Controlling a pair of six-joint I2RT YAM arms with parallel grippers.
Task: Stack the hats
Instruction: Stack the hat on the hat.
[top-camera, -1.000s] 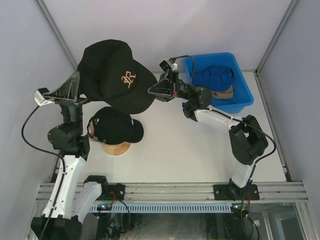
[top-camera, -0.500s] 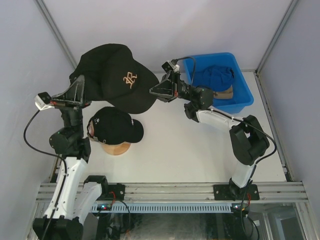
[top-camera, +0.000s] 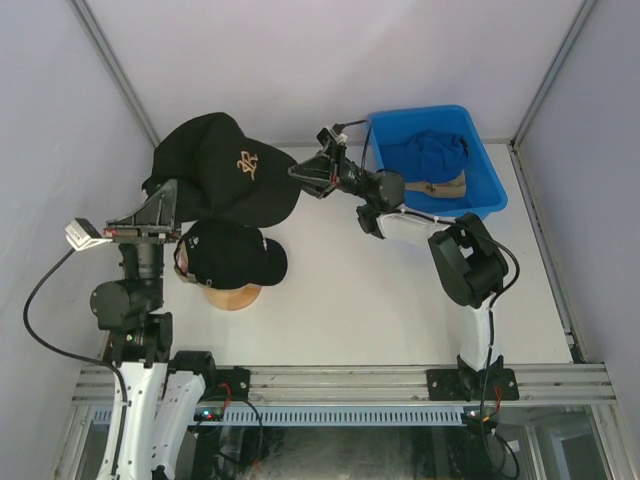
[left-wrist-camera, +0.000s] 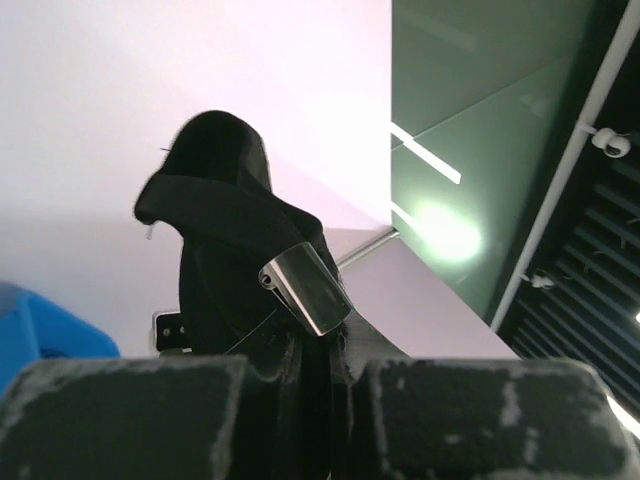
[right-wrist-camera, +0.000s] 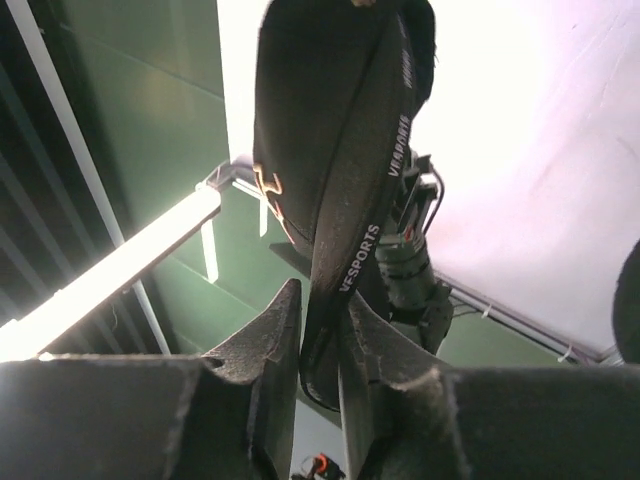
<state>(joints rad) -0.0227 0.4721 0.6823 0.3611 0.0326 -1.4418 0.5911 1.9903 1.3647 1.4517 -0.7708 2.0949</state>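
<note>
Stacking: logo cap (top-camera: 235, 170) clamped in left gripper (left-wrist-camera: 315, 345), brim between jaws of right gripper (right-wrist-camera: 322, 300), hold uncertain; next, lower squarely onto mounted cap (top-camera: 228, 252).

A blue plastic bin (top-camera: 489, 208) is set at the far right of the white table (top-camera: 360, 300) — a round wooden stand (top-camera: 232, 297) is placed near the left.

Top cam: fixed, high above and behind the arm bases, looking down on the whole counter (top-camera: 350, 290). It's far enough back to take in both arms and the blue bin (top-camera: 490, 212). Left wrist cam: right behind the left claw (left-wrist-camera: 315, 355), tilted up at wall and ceiling (very close, black cap (left-wrist-camera: 220, 220) fills mid-frame). Right wrist cam: likewise behind the right claw (right-wrist-camera: 320, 310), aimed up at ceiling lights. All three views share that cap.
</note>
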